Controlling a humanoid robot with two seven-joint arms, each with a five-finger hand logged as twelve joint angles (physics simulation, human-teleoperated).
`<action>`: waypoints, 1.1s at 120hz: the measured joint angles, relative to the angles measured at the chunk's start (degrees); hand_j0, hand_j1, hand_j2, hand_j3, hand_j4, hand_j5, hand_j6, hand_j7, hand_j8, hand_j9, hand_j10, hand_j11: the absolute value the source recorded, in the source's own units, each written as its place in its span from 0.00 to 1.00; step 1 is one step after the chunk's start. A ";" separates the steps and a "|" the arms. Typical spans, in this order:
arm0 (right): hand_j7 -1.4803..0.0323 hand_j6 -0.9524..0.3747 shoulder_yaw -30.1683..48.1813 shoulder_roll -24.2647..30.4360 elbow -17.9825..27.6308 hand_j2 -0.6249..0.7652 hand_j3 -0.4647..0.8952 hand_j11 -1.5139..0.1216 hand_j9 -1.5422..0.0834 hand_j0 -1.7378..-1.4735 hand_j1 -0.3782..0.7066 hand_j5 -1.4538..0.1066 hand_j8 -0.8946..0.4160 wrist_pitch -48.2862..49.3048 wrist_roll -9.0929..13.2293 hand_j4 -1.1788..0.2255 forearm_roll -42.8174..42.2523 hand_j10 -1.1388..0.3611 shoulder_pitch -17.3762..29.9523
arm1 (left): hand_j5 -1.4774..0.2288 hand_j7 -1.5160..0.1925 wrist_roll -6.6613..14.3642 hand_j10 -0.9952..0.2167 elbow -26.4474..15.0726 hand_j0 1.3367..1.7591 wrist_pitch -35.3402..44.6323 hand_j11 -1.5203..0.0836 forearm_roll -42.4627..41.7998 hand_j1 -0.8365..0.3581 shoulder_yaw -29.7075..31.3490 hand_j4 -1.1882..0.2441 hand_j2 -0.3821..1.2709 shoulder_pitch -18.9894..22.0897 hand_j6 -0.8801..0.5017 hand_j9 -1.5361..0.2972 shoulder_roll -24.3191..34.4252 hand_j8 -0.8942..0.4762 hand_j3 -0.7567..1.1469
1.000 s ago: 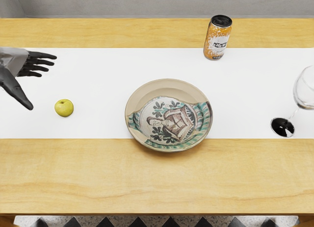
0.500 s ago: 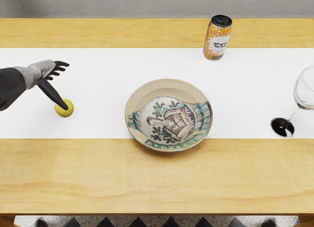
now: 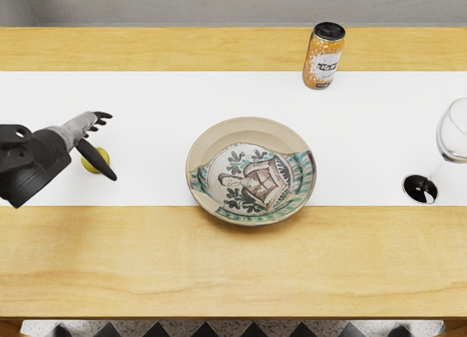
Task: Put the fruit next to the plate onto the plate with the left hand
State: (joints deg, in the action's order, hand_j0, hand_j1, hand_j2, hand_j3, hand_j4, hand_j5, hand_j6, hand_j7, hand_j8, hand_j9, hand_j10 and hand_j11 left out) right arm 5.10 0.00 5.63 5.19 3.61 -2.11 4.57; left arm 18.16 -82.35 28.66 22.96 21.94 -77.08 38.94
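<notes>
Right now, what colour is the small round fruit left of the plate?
Yellow-green; the small round fruit shows in the head view, partly behind the left hand.

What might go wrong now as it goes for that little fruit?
The round fruit lies loose under the open left hand; a nudge could roll it away along the runner. Carried low, it might knock the rim of the plate and drop short.

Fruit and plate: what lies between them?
Head view: only bare white runner between fruit and plate, apart from the thumb of the left hand crossing the fruit.
</notes>
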 joint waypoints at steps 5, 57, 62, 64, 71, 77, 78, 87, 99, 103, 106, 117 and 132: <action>0.98 0.72 0.00 0.00 0.00 0.45 0.34 0.93 0.95 0.30 0.03 0.93 0.68 0.00 0.00 0.84 0.00 0.76 0.00 | 0.76 0.78 0.01 0.70 0.09 0.76 0.31 0.83 -0.29 0.85 0.31 0.73 0.25 0.00 0.53 0.74 -0.01 0.55 0.40; 0.98 0.72 0.00 0.00 0.00 0.45 0.34 0.93 0.95 0.30 0.03 0.93 0.68 0.00 0.00 0.84 0.00 0.76 0.00 | 0.70 0.72 -0.22 0.64 1.14 0.76 6.16 0.77 -0.94 0.77 3.25 0.67 0.26 0.53 0.48 0.68 -3.59 0.49 0.40; 0.98 0.72 0.00 0.00 0.00 0.45 0.34 0.93 0.95 0.30 0.03 0.93 0.68 0.00 0.00 0.84 0.00 0.76 0.00 | 0.69 0.72 -0.22 0.63 1.29 0.76 6.22 0.76 -0.94 0.77 3.42 0.67 0.26 0.53 0.47 0.68 -3.61 0.49 0.40; 0.98 0.72 0.00 0.00 0.00 0.45 0.34 0.93 0.95 0.30 0.03 0.93 0.68 0.00 0.00 0.84 0.00 0.76 0.00 | 0.69 0.71 -0.22 0.63 1.33 0.76 6.24 0.76 -0.94 0.76 3.53 0.67 0.26 0.53 0.47 0.67 -3.61 0.48 0.40; 0.98 0.72 0.00 0.00 0.00 0.45 0.34 0.93 0.95 0.30 0.03 0.93 0.68 0.00 0.00 0.84 0.00 0.76 0.00 | 0.67 0.70 -0.22 0.61 1.44 0.76 6.29 0.74 -0.94 0.74 3.84 0.65 0.26 0.53 0.45 0.66 -3.61 0.47 0.40; 0.98 0.72 0.00 0.00 0.00 0.45 0.34 0.93 0.95 0.30 0.03 0.93 0.68 0.00 0.00 0.84 0.00 0.76 0.00 | 0.65 0.68 -0.18 0.59 1.49 0.76 6.31 0.72 -0.94 0.71 4.14 0.64 0.27 0.53 0.44 0.64 -3.61 0.45 0.40; 0.98 0.72 0.00 0.00 0.00 0.45 0.34 0.93 0.95 0.30 0.03 0.93 0.68 0.00 0.00 0.84 0.00 0.76 0.00 | 0.65 0.67 -0.18 0.59 1.50 0.76 6.31 0.72 -0.94 0.71 4.18 0.63 0.27 0.53 0.43 0.64 -3.61 0.45 0.40; 0.98 0.72 0.00 0.00 0.00 0.45 0.34 0.93 0.95 0.30 0.03 0.93 0.68 0.00 0.00 0.84 0.00 0.76 0.00 | 0.62 0.65 -0.17 0.56 1.57 0.76 6.33 0.69 -0.89 0.68 4.53 0.61 0.27 0.53 0.41 0.61 -3.67 0.42 0.40; 0.98 0.72 0.00 0.00 0.00 0.45 0.34 0.93 0.95 0.30 0.03 0.93 0.68 0.00 0.00 0.84 0.01 0.76 0.00 | 0.60 0.62 -0.15 0.53 1.62 0.76 6.34 0.67 -0.85 0.64 4.74 0.59 0.27 0.53 0.38 0.59 -3.70 0.40 0.40; 0.98 0.72 0.00 0.00 0.00 0.45 0.34 0.93 0.95 0.30 0.03 0.93 0.68 0.00 0.00 0.84 0.02 0.76 0.00 | 0.59 0.61 -0.15 0.52 1.63 0.76 6.34 0.66 -0.83 0.63 4.80 0.58 0.28 0.53 0.38 0.58 -3.69 0.39 0.40; 0.98 0.72 0.00 0.00 0.00 0.45 0.34 0.93 0.95 0.30 0.03 0.93 0.68 0.00 0.00 0.84 0.02 0.76 0.00 | 0.59 0.61 -0.15 0.52 1.64 0.76 6.34 0.65 -0.81 0.62 4.83 0.57 0.28 0.53 0.37 0.58 -3.70 0.38 0.40; 0.98 0.72 0.00 0.00 0.00 0.45 0.34 0.93 0.95 0.30 0.03 0.93 0.68 0.00 0.00 0.84 0.02 0.76 0.00 | 0.57 0.59 -0.11 0.50 1.66 0.76 6.34 0.63 -0.79 0.60 4.90 0.56 0.28 0.53 0.35 0.56 -3.61 0.37 0.40; 0.98 0.72 0.00 0.00 0.00 0.45 0.34 0.93 0.95 0.30 0.03 0.93 0.68 0.00 0.00 0.84 0.02 0.76 0.00 | 0.55 0.57 -0.07 0.48 1.67 0.76 6.35 0.61 -0.78 0.58 5.16 0.54 0.28 0.45 0.34 0.55 -3.52 0.35 0.40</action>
State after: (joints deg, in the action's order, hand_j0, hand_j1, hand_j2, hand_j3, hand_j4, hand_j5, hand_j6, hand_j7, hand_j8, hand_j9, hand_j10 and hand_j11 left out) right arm 5.10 0.00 5.63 5.19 3.61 -2.09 4.57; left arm 18.09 -80.69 35.01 22.18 27.11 -76.63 35.42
